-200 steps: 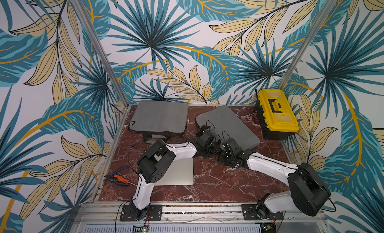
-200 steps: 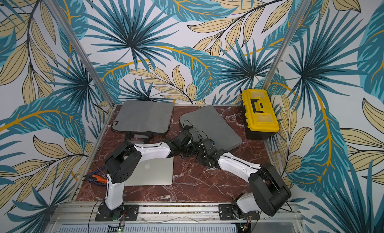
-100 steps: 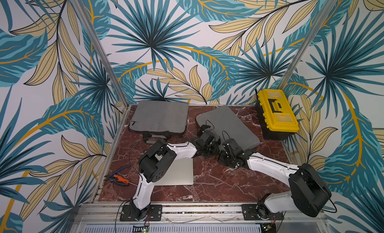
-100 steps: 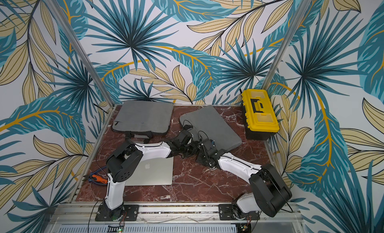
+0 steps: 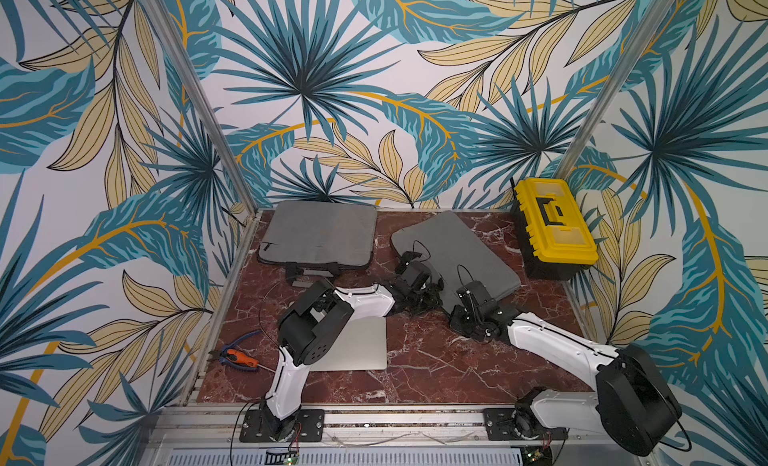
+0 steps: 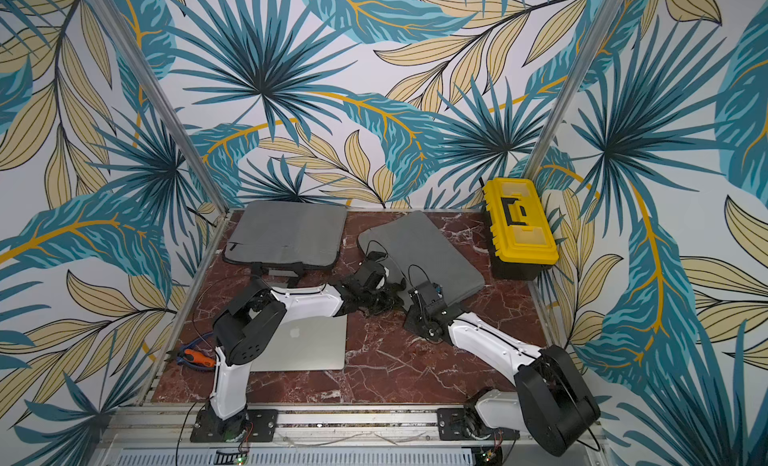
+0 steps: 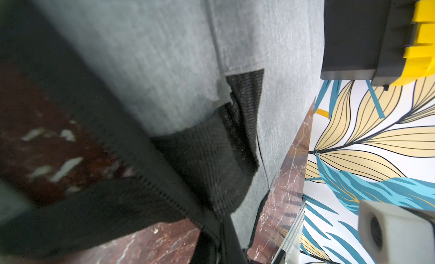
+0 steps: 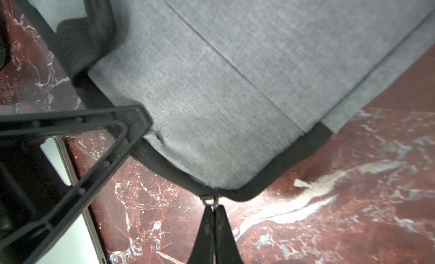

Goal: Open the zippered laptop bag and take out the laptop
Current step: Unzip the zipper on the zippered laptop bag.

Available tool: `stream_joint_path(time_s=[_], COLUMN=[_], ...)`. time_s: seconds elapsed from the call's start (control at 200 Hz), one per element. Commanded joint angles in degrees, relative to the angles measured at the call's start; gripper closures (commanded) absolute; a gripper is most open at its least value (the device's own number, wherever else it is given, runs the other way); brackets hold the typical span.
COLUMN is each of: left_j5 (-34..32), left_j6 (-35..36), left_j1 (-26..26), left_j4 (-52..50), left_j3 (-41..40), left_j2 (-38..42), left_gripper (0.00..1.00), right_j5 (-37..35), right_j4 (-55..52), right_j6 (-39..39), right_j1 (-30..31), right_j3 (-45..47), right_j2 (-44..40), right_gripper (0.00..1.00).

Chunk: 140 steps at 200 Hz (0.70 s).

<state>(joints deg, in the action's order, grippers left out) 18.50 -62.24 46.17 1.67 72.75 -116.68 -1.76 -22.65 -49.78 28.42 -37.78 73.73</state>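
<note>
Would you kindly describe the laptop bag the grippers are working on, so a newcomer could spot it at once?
Find the yellow toolbox at the back right of the table; the grey laptop bag lies beside it, toward the middle. Unlike the other grey bag squared into the back left corner, it sits askew, with the right gripper pinching its zipper pull.

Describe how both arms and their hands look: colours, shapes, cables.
Left arm and right arm have white shell links between bulky black joint housings. Thin black cables loop above each wrist. Right hand: slim, black, tapering fingers. Left hand: black, with an open triangular-framed finger.
</note>
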Motion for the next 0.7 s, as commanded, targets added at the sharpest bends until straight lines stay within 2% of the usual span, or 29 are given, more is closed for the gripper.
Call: stream_joint_path(time_s=[0.0, 0.185, 0.406, 0.696], left_j5=[-1.9, -1.6, -1.3, -1.1], left_j6=[1.9, 2.4, 2.9, 3.0], left_j1=[-1.5, -1.6, -1.8, -2.0], left_j4=[0.0, -0.1, 0.0, 0.0], left_j3=[-0.7, -1.2, -1.3, -2.9], left_j2=[2.3, 2.8, 3.3, 3.8], left_gripper=[1.00, 1.00, 1.00, 1.00], right_j5=[-4.1, -4.4, -8.0, -14.6], right_j4=[-8.9, -8.8, -10.8, -12.9], right_j6=[2.6, 5.8, 9.0, 8.7], right_j1=[-2.8, -6.5, -9.1, -11.5], right_j3=[2.7, 2.6, 1.0, -1.0], right_j2=[-0.9, -1.0, 0.5, 2.0], right_gripper=[1.00, 1.00, 1.00, 1.00])
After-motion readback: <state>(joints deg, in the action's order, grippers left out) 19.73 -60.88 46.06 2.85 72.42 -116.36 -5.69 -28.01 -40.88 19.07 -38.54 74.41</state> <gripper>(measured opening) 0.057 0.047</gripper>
